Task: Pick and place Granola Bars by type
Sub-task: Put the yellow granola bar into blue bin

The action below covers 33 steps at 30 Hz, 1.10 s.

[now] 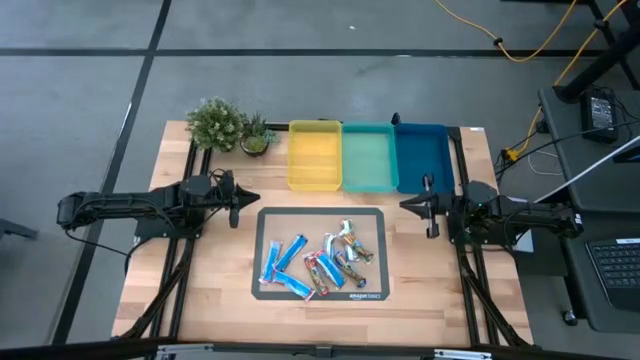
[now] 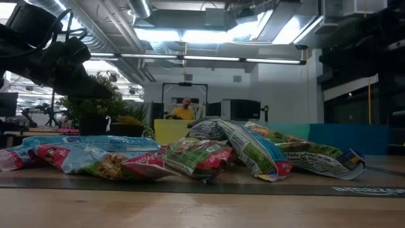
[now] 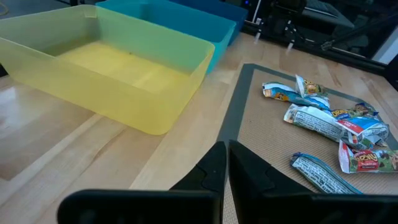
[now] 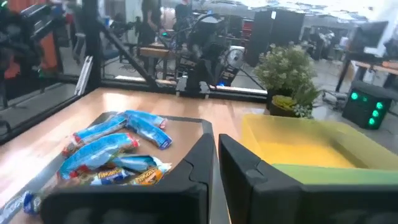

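Nine or so Granola Bars lie heaped on the dark mat at the counter's near middle, none yet in the yellow tray, teal tray or blue tray behind it. Both claws hang pinched shut and empty — the left claw just off the mat's left far corner, the right claw just off its right far corner. Bright blue bars lie on the left side of the heap, their long axes slanting, so the left arm looks nearer to them; the silver-white ones sit toward the right claw. Either claw must open first — then reach inward and toward the near edge.
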Each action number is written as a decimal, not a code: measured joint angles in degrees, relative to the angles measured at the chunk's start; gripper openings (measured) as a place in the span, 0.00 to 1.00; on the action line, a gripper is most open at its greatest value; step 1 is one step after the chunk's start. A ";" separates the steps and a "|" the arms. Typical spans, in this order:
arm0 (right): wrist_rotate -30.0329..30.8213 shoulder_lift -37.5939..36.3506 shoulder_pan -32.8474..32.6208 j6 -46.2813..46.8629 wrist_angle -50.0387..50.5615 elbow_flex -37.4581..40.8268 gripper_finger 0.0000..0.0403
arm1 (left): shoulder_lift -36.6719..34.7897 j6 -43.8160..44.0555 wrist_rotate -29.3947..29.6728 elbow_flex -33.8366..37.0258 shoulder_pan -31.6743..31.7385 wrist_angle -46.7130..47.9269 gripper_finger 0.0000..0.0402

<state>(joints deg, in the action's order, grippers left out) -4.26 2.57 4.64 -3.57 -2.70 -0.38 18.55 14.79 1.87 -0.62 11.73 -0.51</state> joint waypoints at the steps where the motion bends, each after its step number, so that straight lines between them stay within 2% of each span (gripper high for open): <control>1: 0.21 0.00 0.00 2.44 -0.35 0.00 0.07 | 0.00 0.02 0.00 0.02 0.02 0.00 0.02; 5: 0.14 0.00 0.00 10.26 -0.70 0.00 0.07 | 0.00 -1.01 0.00 0.01 0.00 0.00 0.02; 8: 0.14 0.00 0.00 12.38 -1.11 0.00 0.07 | 0.00 -0.69 0.01 0.01 0.01 -0.15 0.03; 14: 0.14 0.00 0.00 15.35 -8.17 -0.21 0.07 | -0.02 -0.57 0.02 0.00 0.00 -0.20 0.03; 17: 0.07 0.92 -0.25 16.87 -7.71 -2.39 0.07 | -0.01 -0.57 0.02 0.01 0.02 -0.17 0.03; 24: -1.64 10.02 -2.01 13.74 1.04 -15.58 0.07 | 0.00 -0.55 0.02 0.00 0.01 -0.16 0.03; 29: -3.63 20.91 -3.29 12.37 12.63 -28.70 0.07 | 0.00 -0.55 0.02 0.02 0.00 -0.15 0.02; 33: -5.80 30.63 -4.34 11.70 18.03 -38.61 0.07 | -0.02 -0.55 0.02 0.00 0.00 -0.13 0.03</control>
<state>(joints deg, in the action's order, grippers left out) -10.06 33.20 0.31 8.13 15.33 -38.99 18.52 14.24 1.89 -0.62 11.73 -0.64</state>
